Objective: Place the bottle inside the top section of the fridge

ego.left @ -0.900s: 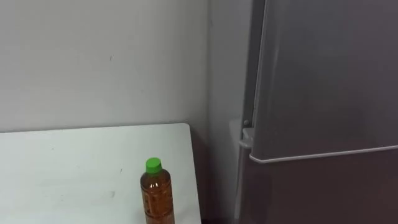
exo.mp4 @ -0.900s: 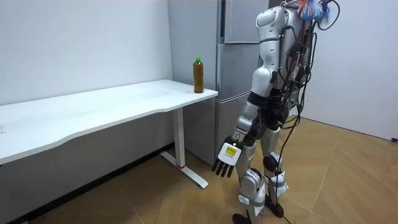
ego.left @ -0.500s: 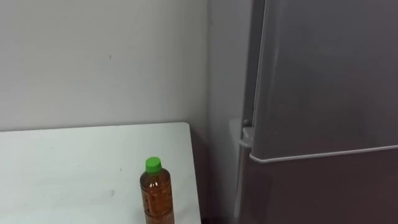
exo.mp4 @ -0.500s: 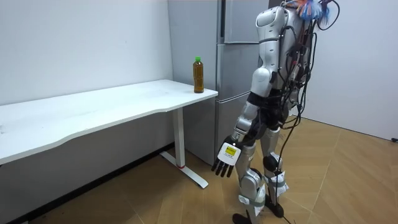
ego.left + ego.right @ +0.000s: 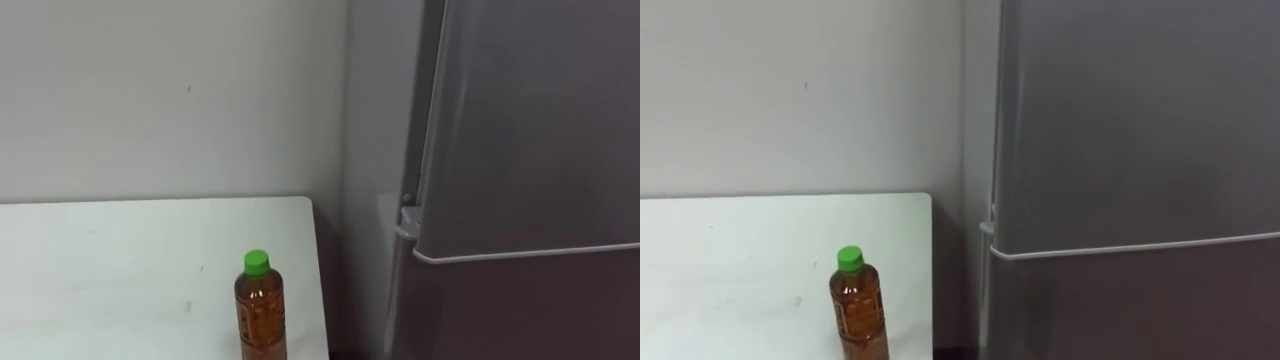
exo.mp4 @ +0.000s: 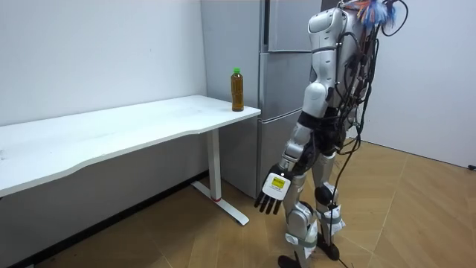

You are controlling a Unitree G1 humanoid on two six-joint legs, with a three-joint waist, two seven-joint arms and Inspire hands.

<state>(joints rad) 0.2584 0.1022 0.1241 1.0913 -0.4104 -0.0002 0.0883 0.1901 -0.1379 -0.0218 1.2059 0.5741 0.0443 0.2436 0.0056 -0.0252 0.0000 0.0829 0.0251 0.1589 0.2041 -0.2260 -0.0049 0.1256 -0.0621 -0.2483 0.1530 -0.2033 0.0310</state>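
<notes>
Logging a small shift of the whole eye view against half a second ago. Taking it as the head camera's own, not a move of the things. In the room view, noting only a slight shift of the torso toward the room view's right. Reading this as approach, with no grasp begun.

Left to right:
- Finding the white tabletop (image 5: 120,270) above the left hand (image 6: 271,195) and off to the room view's left of it.
- Placing the bottle (image 5: 260,315) upright near the tabletop's edge toward the fridge, green cap on, amber contents. Well apart from the left hand and well above it; same spot as before.
- Seeing the left hand hanging low beside the leg, fingers loose and spread, holding nothing.
- Beyond the hand, recording the grey fridge (image 5: 530,150), closed top and bottom, upper compartment yet to be opened.

Print: making out something like a label on the bottle's body, too small to read. Nothing legible on the fridge.
</notes>
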